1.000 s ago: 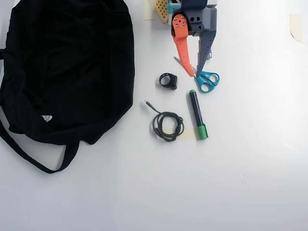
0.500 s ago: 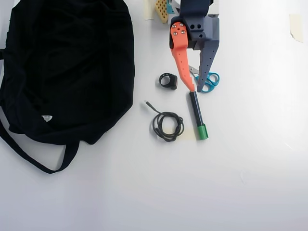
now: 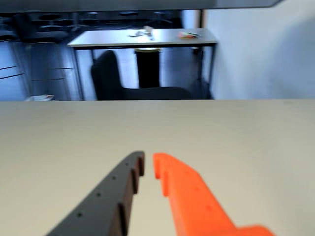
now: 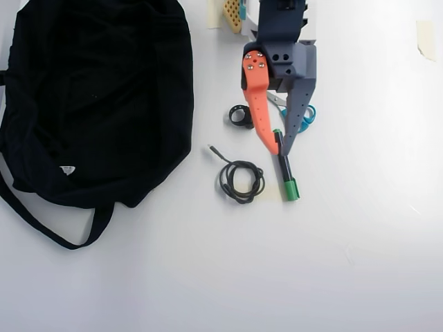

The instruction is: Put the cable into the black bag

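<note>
Cable (image 4: 241, 180) unmoved; hand (image 4: 279, 152) parted and empty, now farther forward over marker (image 4: 284, 169).

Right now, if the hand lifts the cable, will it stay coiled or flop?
The cable is thin and loosely wound, so it will probably sag and partly uncoil. It looks light. Its free end would likely dangle.

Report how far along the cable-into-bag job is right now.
Nothing looks finished: the cable lies coiled on the table, apart from the black bag. In hand: the gripper hangs slightly open and empty above the green marker, just right of the cable in the overhead view. Left: reach the cable, grasp it, carry it to the bag and drop it in.
</note>
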Controlling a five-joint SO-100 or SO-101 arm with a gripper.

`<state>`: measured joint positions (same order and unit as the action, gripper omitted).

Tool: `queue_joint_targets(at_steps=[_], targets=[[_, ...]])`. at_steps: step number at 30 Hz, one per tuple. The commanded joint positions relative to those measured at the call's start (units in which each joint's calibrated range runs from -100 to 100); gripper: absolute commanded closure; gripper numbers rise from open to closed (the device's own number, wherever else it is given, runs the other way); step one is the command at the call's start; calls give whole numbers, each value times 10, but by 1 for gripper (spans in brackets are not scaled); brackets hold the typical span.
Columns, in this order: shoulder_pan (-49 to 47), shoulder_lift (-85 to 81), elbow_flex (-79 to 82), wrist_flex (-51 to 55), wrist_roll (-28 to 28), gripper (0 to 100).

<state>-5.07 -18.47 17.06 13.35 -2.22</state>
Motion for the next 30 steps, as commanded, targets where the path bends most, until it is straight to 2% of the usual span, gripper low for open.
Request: queue_joint_targets(at_steps=[1,30], targets=[[15,0,-26,-7,4,98],[29,-9,-25,-4,4,98]])
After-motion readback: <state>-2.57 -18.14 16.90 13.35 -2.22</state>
